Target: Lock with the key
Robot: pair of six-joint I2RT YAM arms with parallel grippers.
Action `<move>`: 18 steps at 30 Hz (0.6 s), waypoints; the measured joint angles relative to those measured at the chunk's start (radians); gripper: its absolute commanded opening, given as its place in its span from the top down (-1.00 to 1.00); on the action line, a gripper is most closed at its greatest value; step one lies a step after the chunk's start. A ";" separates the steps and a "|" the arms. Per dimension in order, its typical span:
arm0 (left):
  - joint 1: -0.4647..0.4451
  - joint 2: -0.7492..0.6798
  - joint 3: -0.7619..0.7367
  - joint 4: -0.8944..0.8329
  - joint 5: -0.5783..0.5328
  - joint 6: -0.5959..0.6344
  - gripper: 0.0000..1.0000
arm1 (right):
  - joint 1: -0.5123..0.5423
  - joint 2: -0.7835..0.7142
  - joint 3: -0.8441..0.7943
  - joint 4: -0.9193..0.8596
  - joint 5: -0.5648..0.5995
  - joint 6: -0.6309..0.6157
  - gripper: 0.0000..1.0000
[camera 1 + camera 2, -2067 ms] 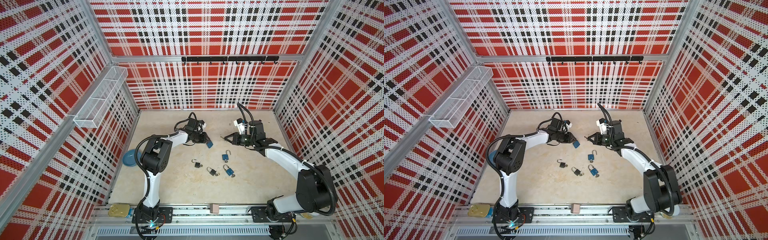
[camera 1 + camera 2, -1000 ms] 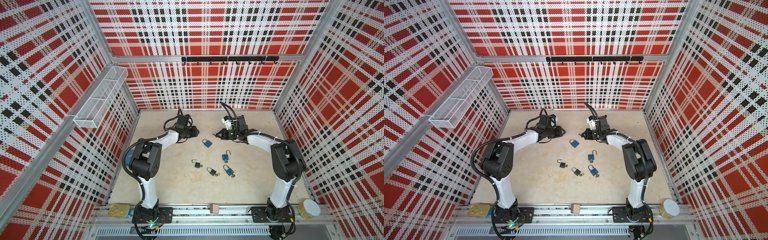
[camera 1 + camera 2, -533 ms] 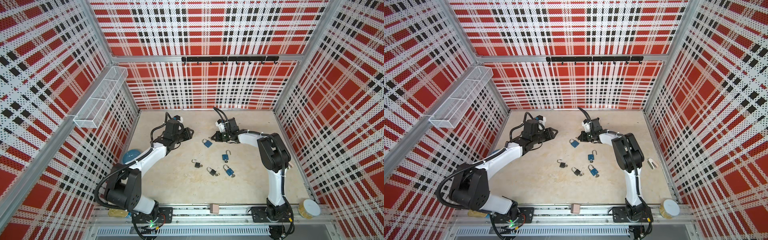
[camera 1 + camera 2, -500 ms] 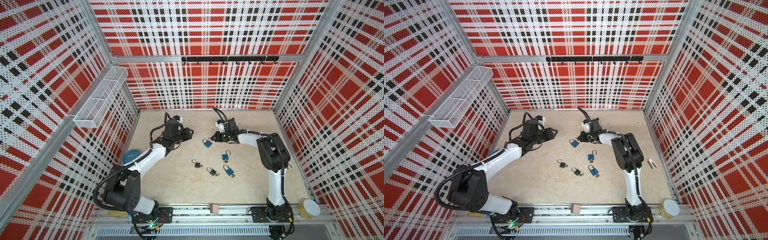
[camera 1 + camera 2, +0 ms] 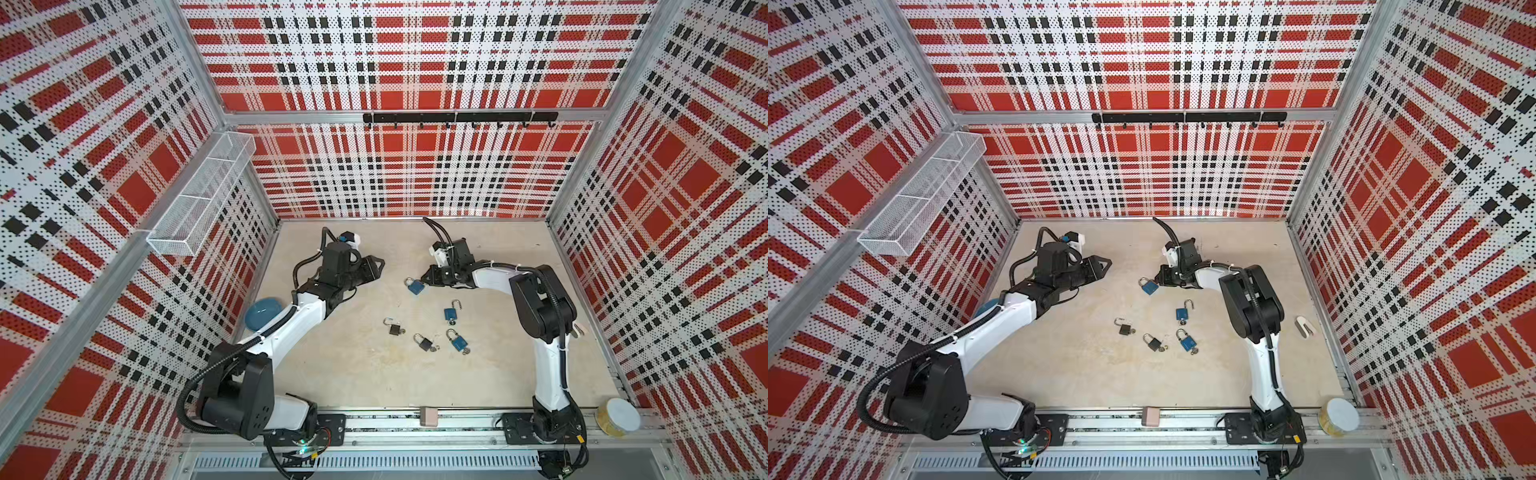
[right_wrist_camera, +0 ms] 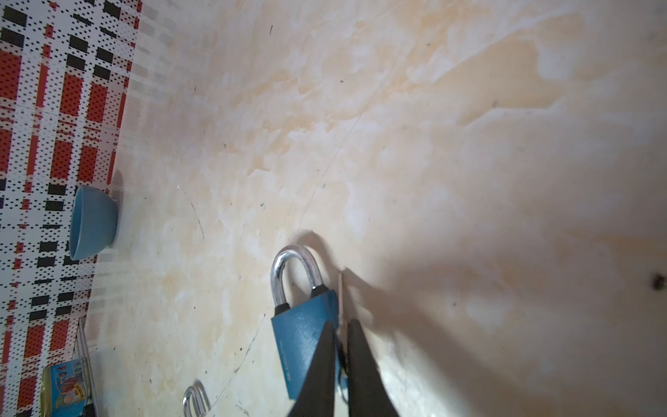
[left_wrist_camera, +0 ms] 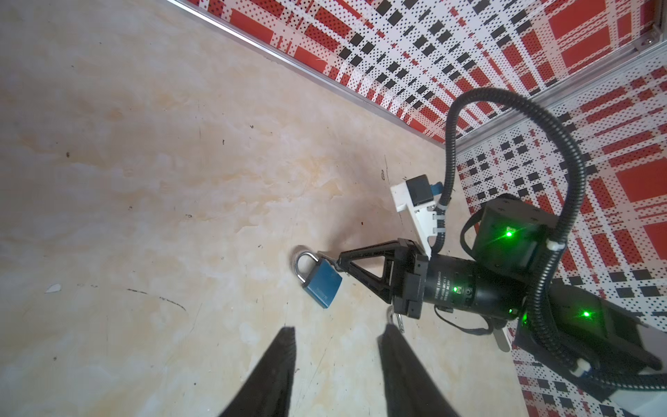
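At mid-table, just off the right gripper (image 5: 424, 277) tips: blue padlock (image 5: 415, 287), flat on the table (image 5: 353, 374), shackle (image 6: 288, 263) seated at both legs, so probably locked. Right fingers (image 6: 321, 361) nearly together, only a slit between, thin key (image 6: 340, 296) blade in that slit, lying alongside the padlock body rather than in the keyway. Can't tell whether pinched or loose. Meanwhile left gripper (image 7: 335, 332) part open, empty, hovering well apart from the lock. Four other padlocks (image 5: 424, 343) nearer the front rail (image 5: 415, 417), some with shackles sprung.

Risks from here:
- Dragging the blue padlock on retreat, given one fingertip overlapping its body in the right wrist view.
- Carrying the key off, if clamped after all; or dropping it on edge against the body, awkward to regrasp.
- Calling it done on looks alone: no proof of latching from a seated shackle. Worth a tug check.
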 measured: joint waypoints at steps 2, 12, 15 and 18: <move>0.000 -0.012 -0.001 0.000 0.001 -0.002 0.13 | 0.000 0.000 0.000 0.000 0.003 -0.001 0.63; 0.000 -0.049 -0.026 0.004 0.008 -0.009 0.13 | 0.000 -0.016 -0.010 -0.002 0.037 -0.010 0.59; -0.002 -0.078 -0.032 -0.009 0.007 -0.006 0.12 | 0.000 -0.098 -0.071 -0.015 0.067 -0.013 0.56; -0.026 -0.124 -0.032 -0.035 -0.013 0.013 0.12 | 0.001 -0.246 -0.158 -0.026 0.096 -0.015 0.54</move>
